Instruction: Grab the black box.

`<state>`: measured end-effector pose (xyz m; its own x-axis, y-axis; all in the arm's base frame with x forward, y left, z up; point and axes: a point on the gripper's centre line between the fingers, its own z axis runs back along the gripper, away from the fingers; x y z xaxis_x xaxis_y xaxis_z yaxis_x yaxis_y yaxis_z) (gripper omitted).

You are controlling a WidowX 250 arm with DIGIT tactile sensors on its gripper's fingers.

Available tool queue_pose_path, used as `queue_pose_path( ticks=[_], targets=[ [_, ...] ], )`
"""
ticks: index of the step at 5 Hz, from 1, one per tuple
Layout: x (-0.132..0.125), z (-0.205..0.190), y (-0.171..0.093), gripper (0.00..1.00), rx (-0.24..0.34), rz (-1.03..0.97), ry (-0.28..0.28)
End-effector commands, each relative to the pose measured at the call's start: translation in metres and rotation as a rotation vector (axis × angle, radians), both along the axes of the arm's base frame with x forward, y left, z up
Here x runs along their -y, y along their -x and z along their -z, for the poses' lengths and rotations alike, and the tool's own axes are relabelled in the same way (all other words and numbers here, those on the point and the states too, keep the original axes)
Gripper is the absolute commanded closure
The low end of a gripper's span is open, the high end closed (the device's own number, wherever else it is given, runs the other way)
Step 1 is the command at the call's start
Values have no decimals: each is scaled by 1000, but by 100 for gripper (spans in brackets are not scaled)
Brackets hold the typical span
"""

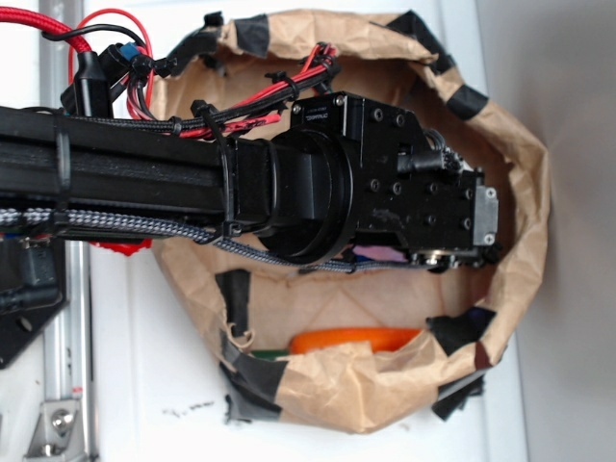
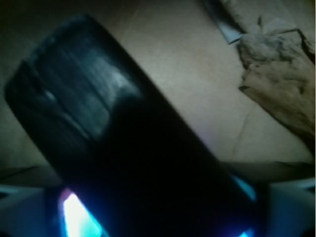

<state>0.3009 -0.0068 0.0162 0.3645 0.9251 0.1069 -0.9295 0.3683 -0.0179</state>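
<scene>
From the exterior view, the arm (image 1: 144, 178) reaches in from the left across a brown paper bag (image 1: 525, 192) that lies open on the white worktop (image 1: 144, 385), its rim patched with black tape (image 1: 460, 332). The gripper (image 1: 472, 231) sits low inside the bag and covers most of the bag's floor. An orange thing (image 1: 356, 340) shows at the near wall, and a sliver of purple (image 1: 380, 254) peeks out under the wrist. The box cannot be made out here; the arm hides it.

In the wrist view, the box (image 2: 94, 118) fills most of the picture, right under the camera, lying slantwise on the bag's brown floor, with crumpled paper (image 2: 279, 79) at the far right. It looks glossy black, with pale sheen and faint wrinkles on its upper left part. The lower part is lost in shadow. Blue-lit shapes (image 2: 79, 217) at the bottom edge are the fingers, and they are apart.

The risk, as I judge it: the shiny wrap may slip between the fingers, or the slanted box may be caught on a corner and twist away.
</scene>
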Motion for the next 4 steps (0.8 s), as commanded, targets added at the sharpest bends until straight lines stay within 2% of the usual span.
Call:
queue_pose_path(
  ticks=[1, 2, 3, 4],
  targets=[
    [-17, -67, 26, 100, 38, 336, -96],
    [-26, -85, 32, 0, -13, 445, -80],
    [-35, -102, 33, 0, -68, 612, -85],
    [-49, -96, 20, 0, -50, 854, -104]
  ],
)
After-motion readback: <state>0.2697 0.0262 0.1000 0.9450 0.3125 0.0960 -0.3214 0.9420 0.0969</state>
